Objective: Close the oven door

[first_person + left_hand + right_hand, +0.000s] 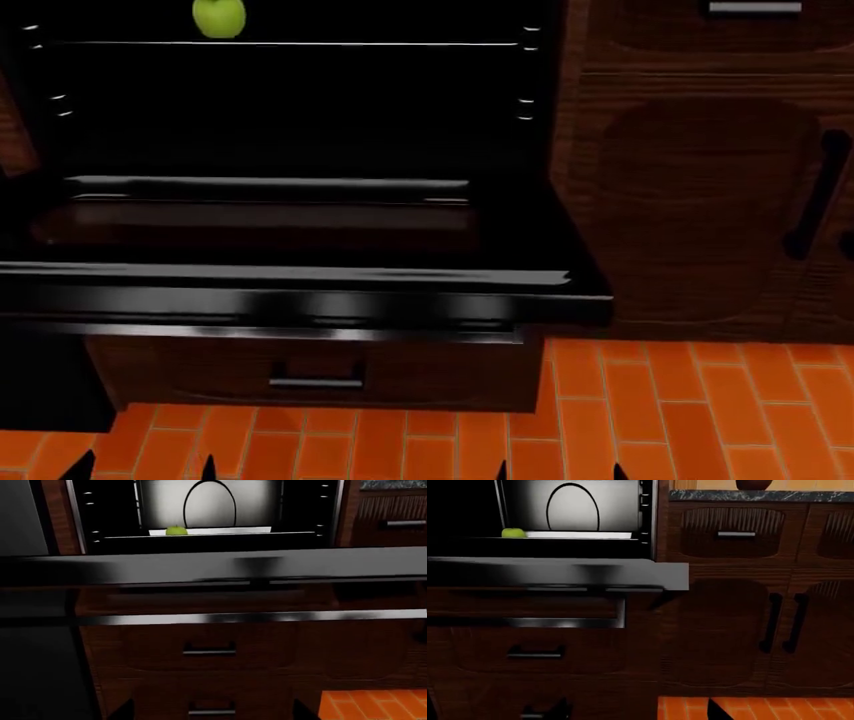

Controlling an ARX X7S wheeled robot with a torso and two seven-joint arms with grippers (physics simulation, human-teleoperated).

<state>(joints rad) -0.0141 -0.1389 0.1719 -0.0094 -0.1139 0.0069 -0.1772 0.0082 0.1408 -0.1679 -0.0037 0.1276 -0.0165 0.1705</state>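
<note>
Lifting from beneath looks like the sound approach: get a gripper under the front lip of the wide glossy black oven door (307, 290), hanging open and level across the centre of the head view, and push up evenly so it swings shut over the small green apple (219, 17) on the rack. Both grippers show only dark fingertips at 6 o'clock, the left gripper (140, 466) and right gripper (561, 468) each with tips spread apart, empty, below and clear of the door.

oven door (287, 285) open, lying flat; green apple (219, 17) on rack inside.
</note>
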